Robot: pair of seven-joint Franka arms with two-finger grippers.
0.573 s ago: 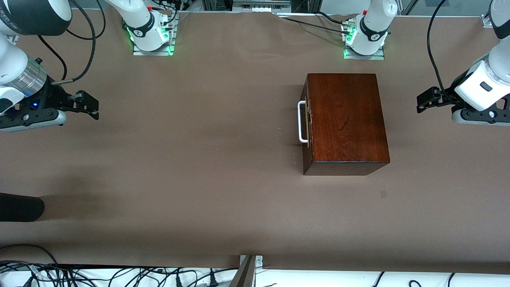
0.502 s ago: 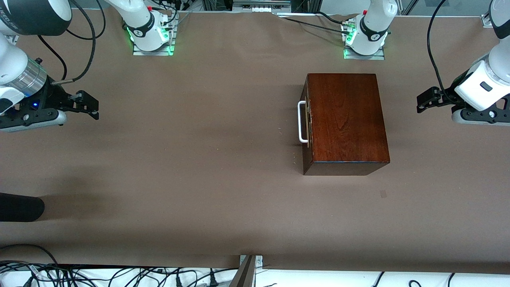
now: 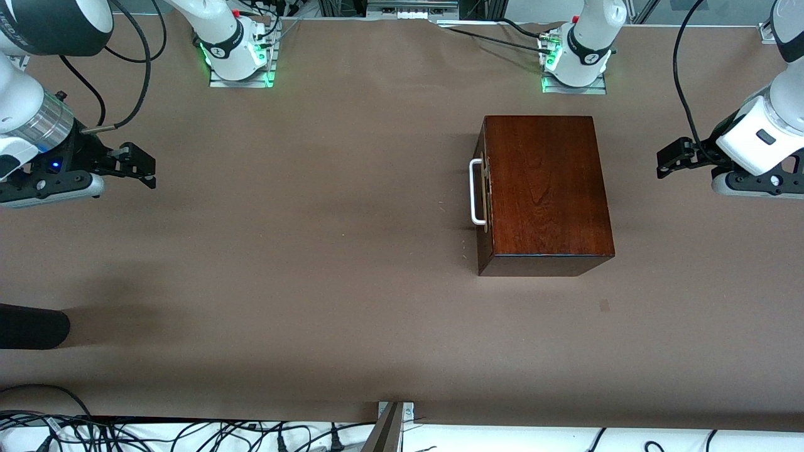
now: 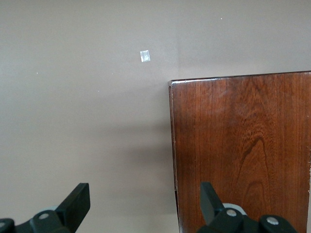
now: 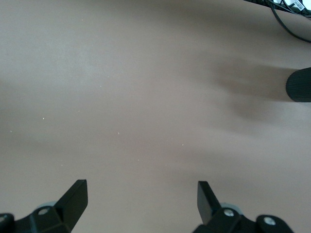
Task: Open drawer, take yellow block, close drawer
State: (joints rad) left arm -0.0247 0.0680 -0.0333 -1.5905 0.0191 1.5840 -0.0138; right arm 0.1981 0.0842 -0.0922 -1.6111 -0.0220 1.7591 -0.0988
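A glossy mahogany box (image 3: 546,188) stands on the brown table toward the left arm's end. Its drawer is shut, with the dark front and white U-shaped handle (image 3: 475,191) facing the right arm's end. The yellow block is hidden. My left gripper (image 3: 667,157) is open and empty, above the table beside the box's back; the left wrist view shows the box top (image 4: 243,145) under its open gripper (image 4: 144,201). My right gripper (image 3: 141,166) is open and empty over bare table at the right arm's end; it also shows in the right wrist view (image 5: 142,199).
A dark rounded object (image 3: 31,326) lies at the table's edge at the right arm's end, nearer the front camera; it also shows in the right wrist view (image 5: 299,85). A small pale square mark (image 3: 603,305) is on the table near the box. Cables run along the front edge.
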